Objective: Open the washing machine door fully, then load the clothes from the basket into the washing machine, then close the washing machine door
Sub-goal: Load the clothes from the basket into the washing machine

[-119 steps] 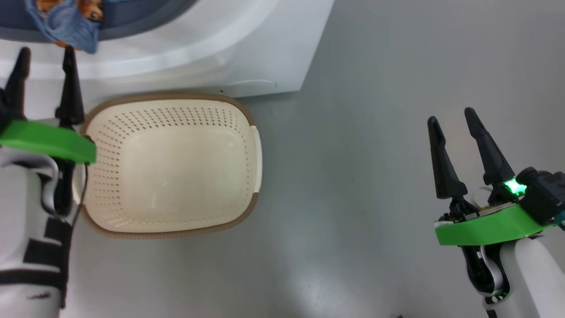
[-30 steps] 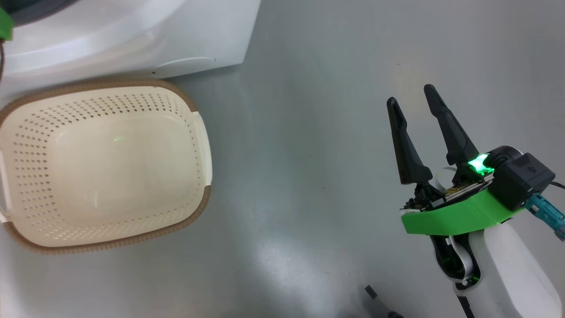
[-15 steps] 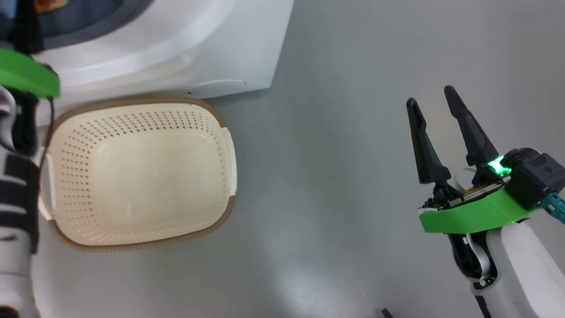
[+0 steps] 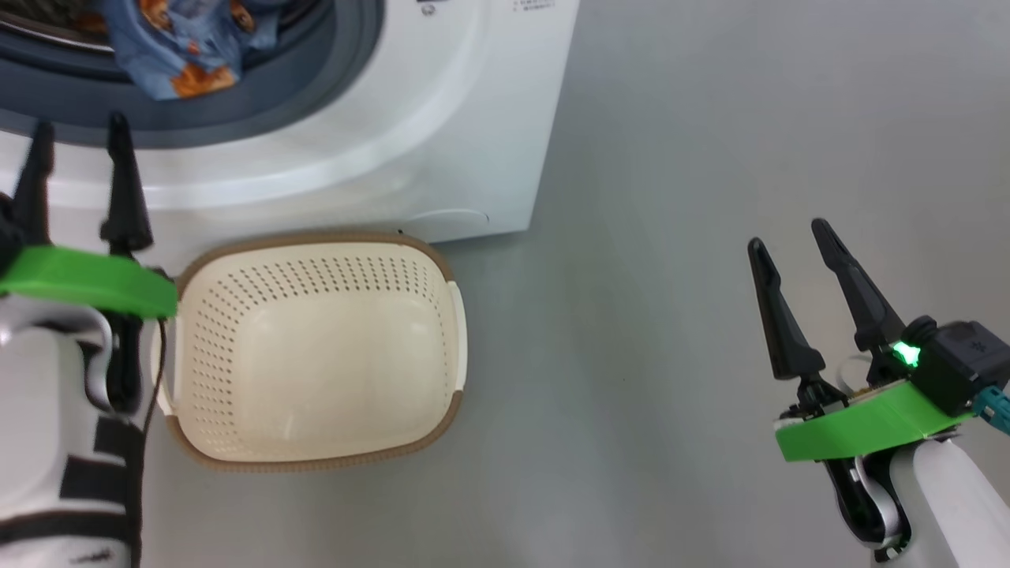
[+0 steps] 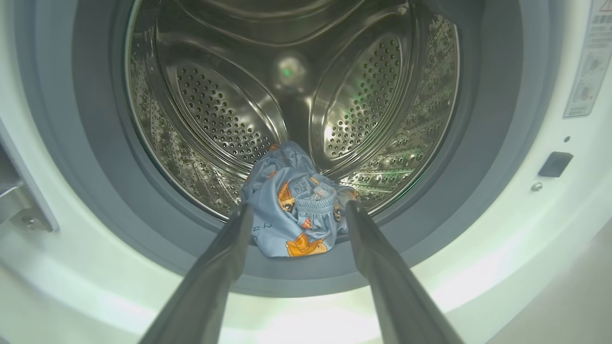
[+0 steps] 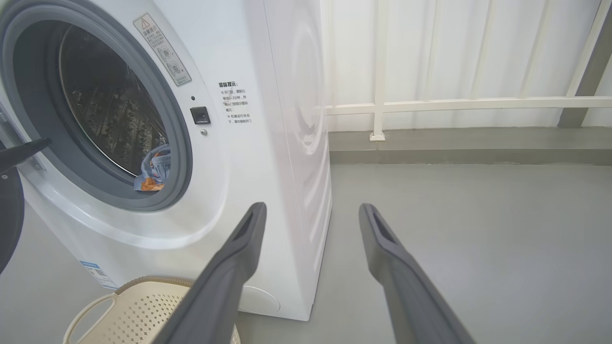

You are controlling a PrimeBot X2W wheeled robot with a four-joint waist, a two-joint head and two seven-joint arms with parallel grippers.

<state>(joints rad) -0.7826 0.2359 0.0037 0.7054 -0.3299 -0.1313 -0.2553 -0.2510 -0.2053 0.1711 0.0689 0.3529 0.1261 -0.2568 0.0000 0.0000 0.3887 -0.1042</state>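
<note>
The white washing machine (image 4: 442,118) stands open, its steel drum (image 5: 224,114) facing my left wrist. Light-blue clothes (image 5: 294,215) with orange figures lie bunched at the drum's front lip against the grey ring (image 4: 316,95); I also see the clothes (image 6: 152,172) from the right wrist. My left gripper (image 4: 79,130) hovers open just outside the opening, nothing between its fingers (image 5: 215,267). The cream basket (image 4: 450,315) sits empty on the floor below the machine. My right gripper (image 4: 789,237) hangs open over bare floor, far right. The door's dark edge is in view at the far left.
Grey floor (image 4: 671,158) stretches right of the machine. A white railing and wall (image 6: 430,102) stand behind it. A door latch slot (image 5: 554,163) sits right of the opening and a hinge bracket (image 5: 19,210) at its left. The basket (image 6: 138,306) touches the machine's base.
The head camera has swung, shifting the whole picture. My left gripper has risen a little. The right gripper stays open as before.
</note>
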